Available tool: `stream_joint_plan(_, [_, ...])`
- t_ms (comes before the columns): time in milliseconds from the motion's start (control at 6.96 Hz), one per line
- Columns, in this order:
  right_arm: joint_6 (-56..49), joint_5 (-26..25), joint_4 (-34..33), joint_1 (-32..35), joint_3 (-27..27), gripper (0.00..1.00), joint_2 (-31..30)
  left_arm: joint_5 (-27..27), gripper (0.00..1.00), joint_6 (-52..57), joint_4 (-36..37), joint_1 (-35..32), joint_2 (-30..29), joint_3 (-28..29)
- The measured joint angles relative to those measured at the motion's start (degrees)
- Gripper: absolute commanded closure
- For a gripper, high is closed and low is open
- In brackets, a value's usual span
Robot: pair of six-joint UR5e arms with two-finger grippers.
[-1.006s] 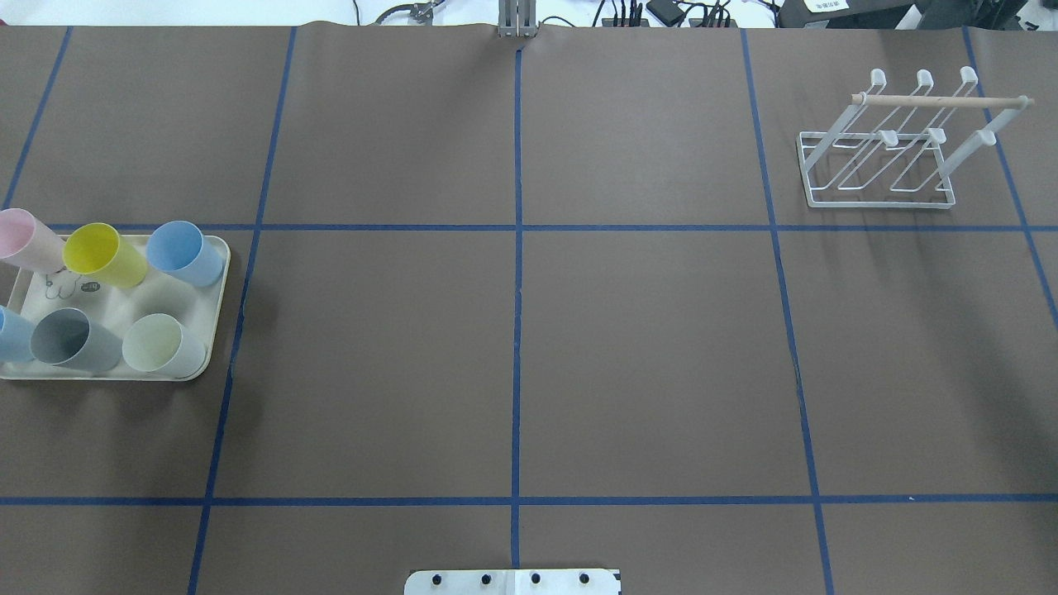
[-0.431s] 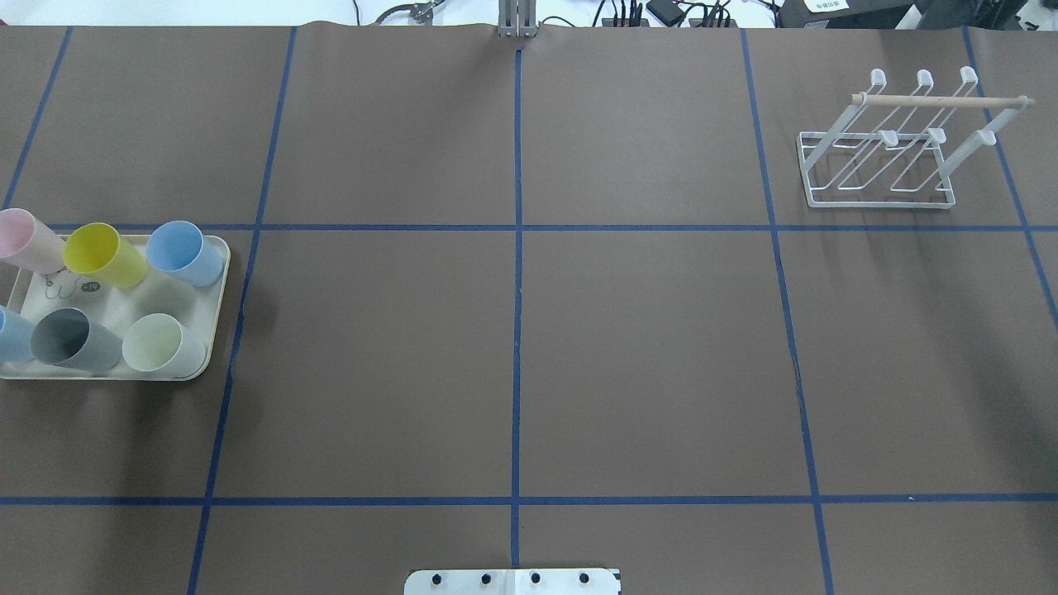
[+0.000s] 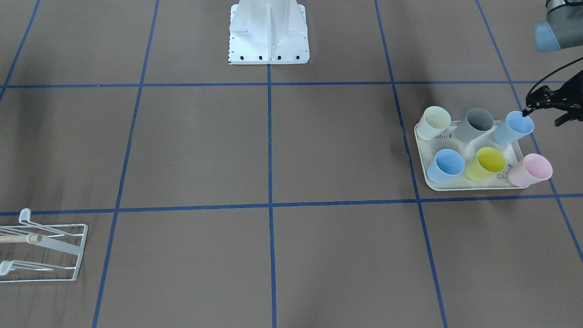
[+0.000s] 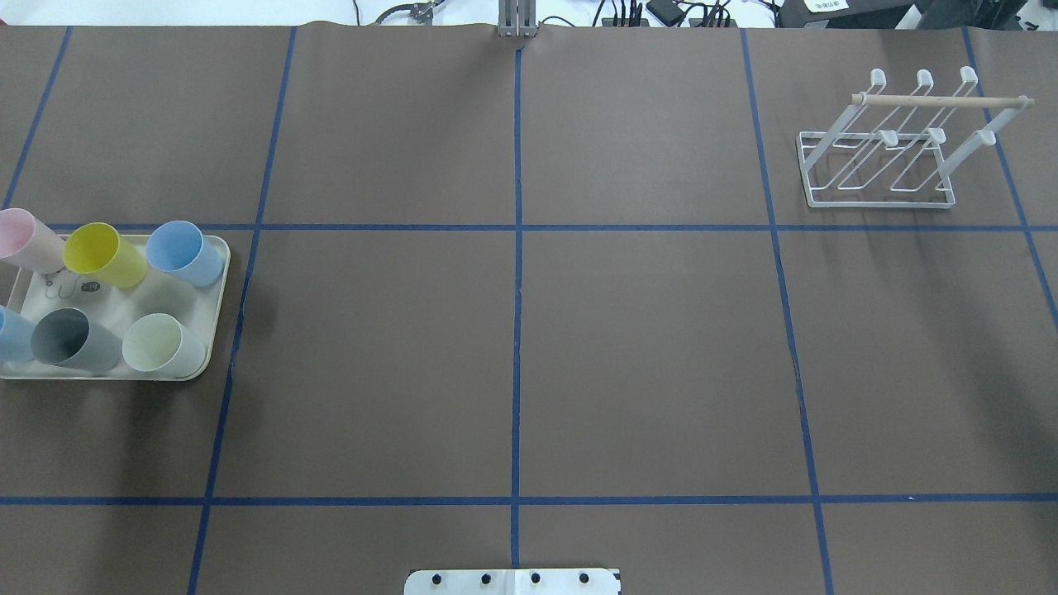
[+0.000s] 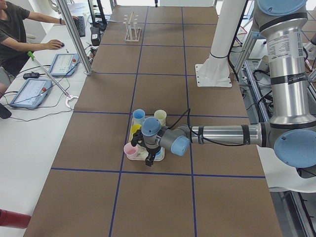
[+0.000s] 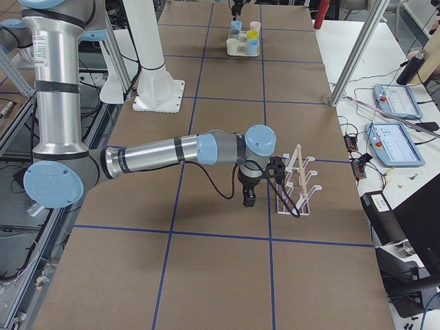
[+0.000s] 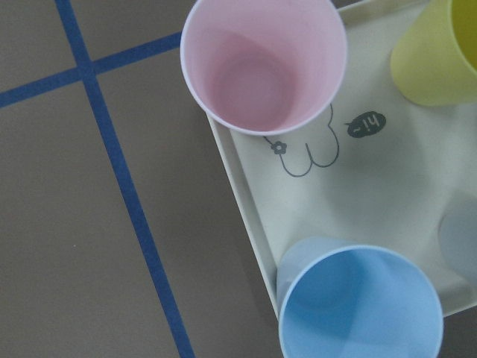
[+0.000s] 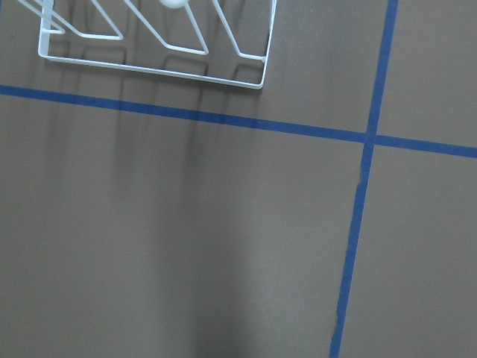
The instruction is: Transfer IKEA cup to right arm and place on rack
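Several plastic cups stand on a cream tray (image 4: pixel 216 318) at the table's left: pink (image 4: pixel 25 240), yellow (image 4: pixel 103 254), blue (image 4: pixel 186 252), light blue (image 4: pixel 8 335), grey (image 4: pixel 74 340) and pale cream (image 4: pixel 164 345). The left gripper (image 3: pixel 544 111) hovers above the tray's outer end. Its wrist view looks down into the pink cup (image 7: pixel 264 67) and the light blue cup (image 7: pixel 361 306), with no fingers showing. The gripper is open. The white wire rack (image 4: pixel 901 140) stands empty at the far right. The right gripper (image 6: pixel 249 196) hangs beside the rack (image 6: pixel 295 182); it is open.
The robot's white base (image 3: pixel 268 32) sits at the table's near middle edge. Blue tape lines grid the brown table cover. Operators' tablets and cables (image 5: pixel 42 79) lie on the white bench beyond the table's far side. The rack's corner shows in the right wrist view (image 8: pixel 156 37).
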Motion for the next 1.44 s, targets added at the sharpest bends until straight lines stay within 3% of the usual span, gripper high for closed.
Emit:
stream_joint_plan(287, [-0.1, 0.2, 0.0, 0.0, 0.0, 0.00, -0.2, 0.0, 0.29, 0.0, -0.5, 1.6, -0.5, 1.3])
stream_joint_plan(431, [-0.1, 0.6, 0.0, 0.0, 0.0, 0.00, -0.3, 0.0, 0.68, 0.0, -1.7, 2.2, -1.0, 2.9])
stream_joint_plan(575, [-0.2, 1.3, 0.0, 0.0, 0.0, 0.00, -0.5, 0.0, 1.00, -0.1, -3.1, 2.5, -1.4, 4.6])
stream_joint_plan(1006, [-0.3, 2.2, 0.0, 0.0, 0.0, 0.00, -0.8, -0.7, 1.00, -0.1, -4.5, 2.6, -2.2, 5.3])
stream_joint_plan(1293, [-0.3, 2.3, 0.0, 0.0, 0.2, 0.00, -0.8, -3.3, 1.00, 1.8, -4.3, -0.6, 1.4, 0.1])
stream_joint_plan(1437, [-0.1, 2.5, 0.5, -0.3, 0.4, 0.00, -0.7, -3.7, 1.00, 3.5, -3.3, -5.5, 3.4, -2.9])
